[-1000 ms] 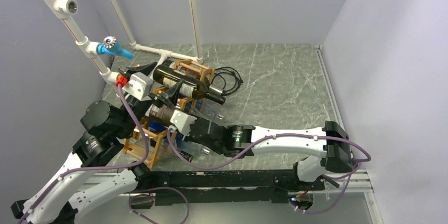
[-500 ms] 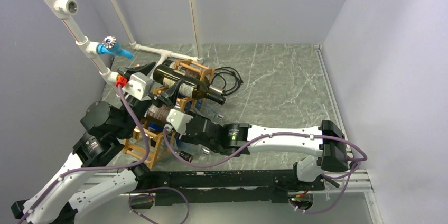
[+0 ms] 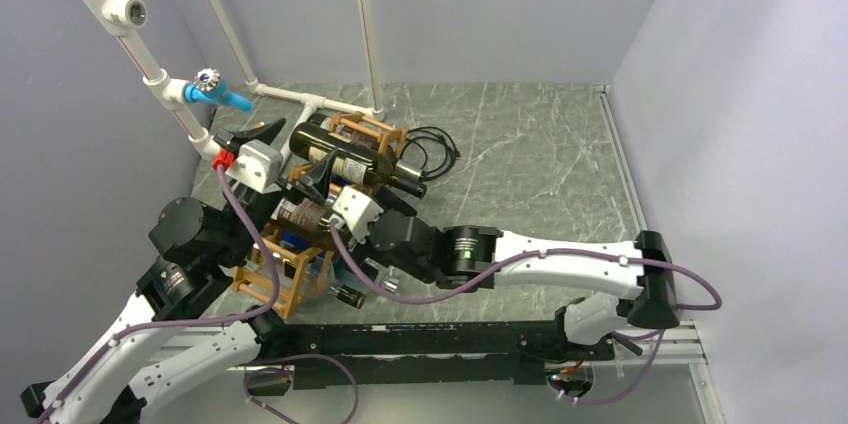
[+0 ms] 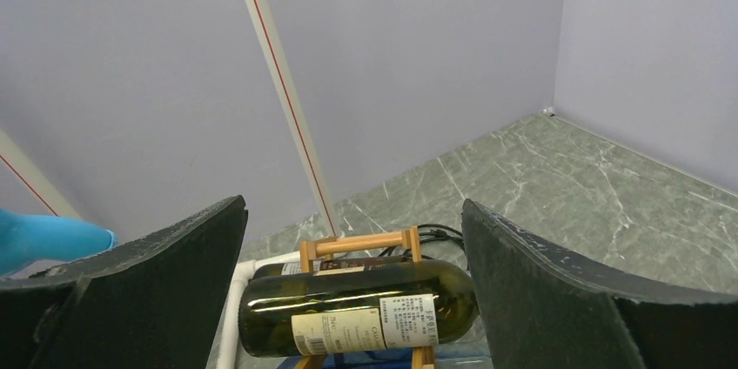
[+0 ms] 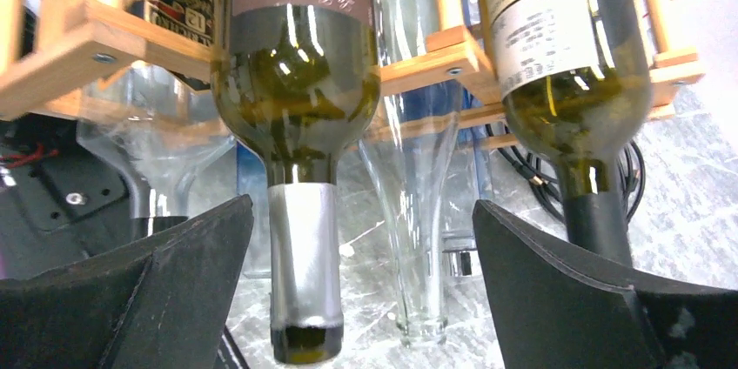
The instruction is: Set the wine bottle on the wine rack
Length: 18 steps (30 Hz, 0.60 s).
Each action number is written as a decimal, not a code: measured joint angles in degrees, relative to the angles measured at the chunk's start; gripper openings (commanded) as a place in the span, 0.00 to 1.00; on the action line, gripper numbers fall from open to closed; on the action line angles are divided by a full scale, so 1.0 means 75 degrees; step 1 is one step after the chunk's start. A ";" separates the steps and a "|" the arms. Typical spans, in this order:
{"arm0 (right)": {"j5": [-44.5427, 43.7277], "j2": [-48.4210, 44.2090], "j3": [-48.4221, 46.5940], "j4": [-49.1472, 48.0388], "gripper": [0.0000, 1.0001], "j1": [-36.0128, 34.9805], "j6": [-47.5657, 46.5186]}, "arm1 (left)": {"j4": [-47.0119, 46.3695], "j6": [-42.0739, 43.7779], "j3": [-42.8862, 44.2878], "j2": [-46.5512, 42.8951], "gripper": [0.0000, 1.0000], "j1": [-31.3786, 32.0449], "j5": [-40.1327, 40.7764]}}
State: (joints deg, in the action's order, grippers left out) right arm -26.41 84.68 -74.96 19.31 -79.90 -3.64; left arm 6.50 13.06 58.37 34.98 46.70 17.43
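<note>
The wine rack [image 3: 285, 279], a lattice of orange-brown sticks, stands at the table's left. A wine bottle [image 5: 296, 90] with a brown label and silver-foil neck lies in a cell, neck toward my right gripper [image 5: 361, 299]. That gripper is open; the foil neck hangs between its fingers nearer the left one, touching neither. A green white-labelled bottle [image 4: 357, 308] lies on the rack's top, seen between the fingers of my open left gripper [image 4: 352, 291]. From above, the left gripper [image 3: 252, 134] hovers left of the rack and the right gripper [image 3: 318, 194] at its front.
A clear glass bottle [image 5: 422, 212] and a black-capped green bottle [image 5: 574, 82] also lie in the rack. White pipes with a blue valve [image 3: 215, 92] rise at the left. A black cable [image 3: 432, 149] lies to the right of the rack's far end. Grey walls close three sides.
My right gripper has opened and let go of the silver-foil neck, and its wrist has risen slightly toward the rack. The left arm has barely moved.
</note>
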 measured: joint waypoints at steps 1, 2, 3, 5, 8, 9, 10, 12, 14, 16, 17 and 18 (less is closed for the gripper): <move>0.0020 -0.0131 -0.0038 0.0073 1.00 0.0000 0.0131 | 0.0000 0.0000 -0.0003 0.0000 0.99 -0.0003 0.0006; 0.0052 -0.0291 -0.0076 0.0149 1.00 0.0000 0.0286 | 0.0009 -0.0003 -0.0003 -0.0003 0.99 -0.0003 0.0009; 0.0093 -0.0458 -0.0119 0.0224 1.00 0.0000 0.0443 | 0.0012 -0.0006 0.0000 -0.0006 0.99 -0.0003 0.0009; 0.0157 -0.0819 -0.0172 0.0286 1.00 0.0000 0.0705 | 0.0032 -0.0038 0.0000 -0.0038 0.99 -0.0003 0.0006; 0.0111 -0.1571 -0.0169 0.0291 1.00 -0.0003 0.1032 | 0.0070 -0.0178 0.0026 -0.0143 0.99 -0.0003 0.0032; -0.0082 -0.1932 -0.0169 0.0277 1.00 -0.0009 0.1192 | 0.0125 -0.0283 0.0070 -0.0181 0.99 -0.0003 0.0055; -0.0251 -0.2200 -0.0169 0.0251 1.00 -0.0006 0.1288 | 0.0207 -0.0385 0.0131 -0.0207 0.99 -0.0003 0.0067; -0.0845 -0.2868 -0.0143 0.0096 1.00 -0.0009 0.1445 | 0.0391 -0.0691 0.0347 -0.0271 0.99 -0.0003 0.0067; -0.1539 -0.3477 -0.0119 -0.0172 1.00 -0.0006 0.1492 | 0.0551 -0.0944 0.0586 -0.0353 0.99 -0.0003 0.0076; -0.2299 -0.3963 -0.0122 -0.0466 1.00 0.0000 0.1390 | 0.0705 -0.1294 0.0839 -0.0478 0.99 -0.0003 0.0125; -0.2582 -0.4086 -0.0125 -0.0568 1.00 0.0000 0.1300 | 0.0737 -0.1434 0.0935 -0.0562 0.99 -0.0003 0.0152; -0.2952 -0.4246 -0.0131 -0.0702 1.00 0.0000 0.1137 | 0.0775 -0.1547 0.1035 -0.0650 0.99 -0.0003 0.0207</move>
State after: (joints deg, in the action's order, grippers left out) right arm -48.56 52.84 -75.94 14.04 -79.90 4.89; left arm 12.32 1.45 66.13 30.11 46.68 18.98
